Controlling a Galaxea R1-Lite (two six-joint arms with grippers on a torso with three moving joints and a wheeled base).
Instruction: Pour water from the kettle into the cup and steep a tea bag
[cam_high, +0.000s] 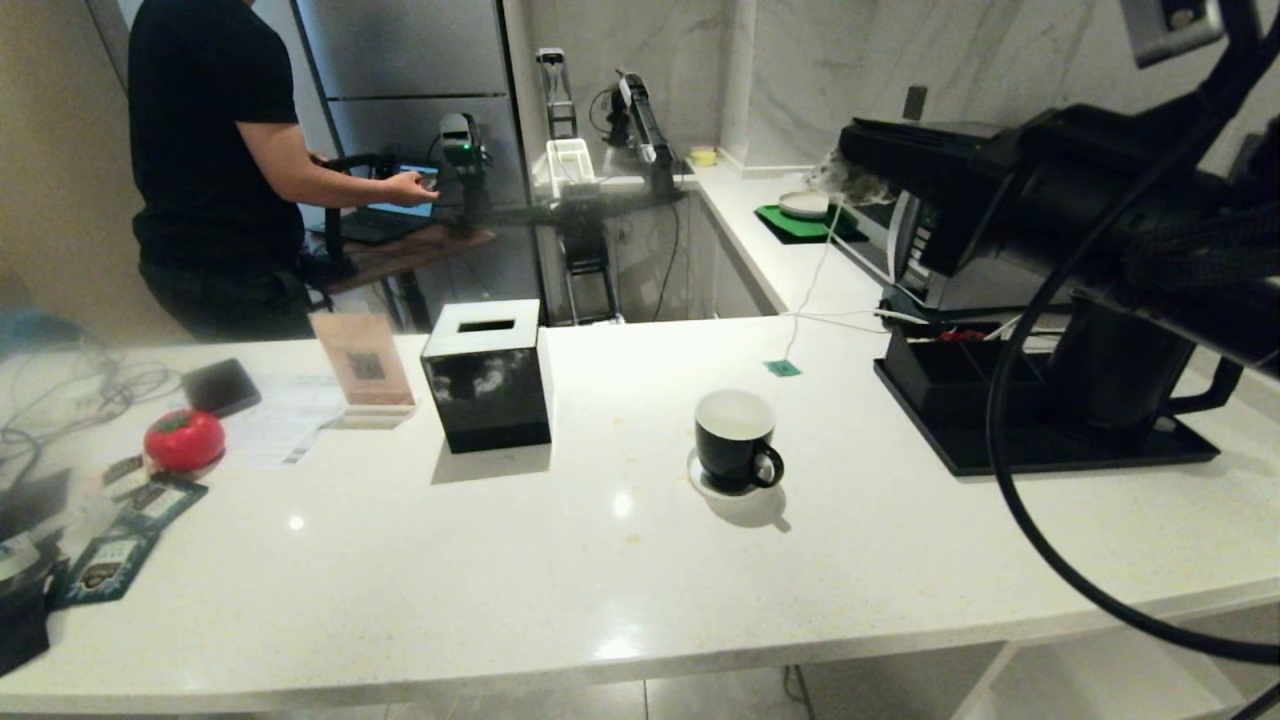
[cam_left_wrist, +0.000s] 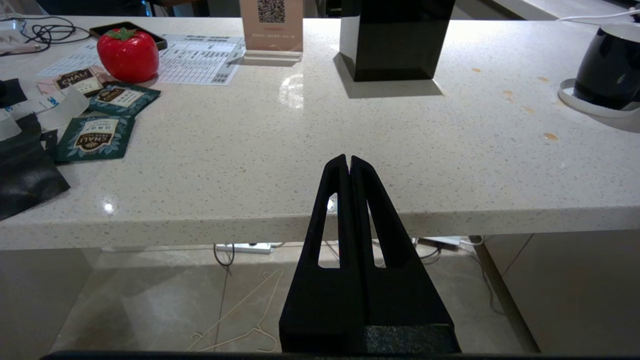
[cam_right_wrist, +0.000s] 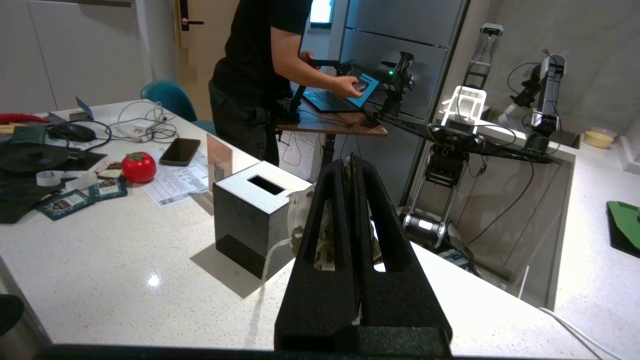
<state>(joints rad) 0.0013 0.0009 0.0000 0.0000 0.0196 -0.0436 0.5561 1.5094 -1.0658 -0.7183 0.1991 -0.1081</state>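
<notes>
In the head view I see the cup (cam_high: 737, 440) upright on the white table (cam_high: 600, 560), handle toward me and to the right. The kettle (cam_high: 1120, 375) stands on a black tray (cam_high: 1000, 450) farther right, handle pointing right. My right arm (cam_high: 1020, 190) crosses above the tray, carrying the tea bag (cam_high: 845, 180) at its tip, high beyond the cup; a thin string trails from it to a green tag (cam_high: 782, 368) lying on the table.

From the left wrist, my left claw (cam_left_wrist: 349, 161) is pressed together, empty, off the table's near edge; the cup sits well to one side.

From the right wrist, my right claw (cam_right_wrist: 353, 162) is pinched on the tea bag (cam_right_wrist: 300, 220), whose sachet bulges behind the fingers, beside the black box (cam_right_wrist: 252, 222).
</notes>
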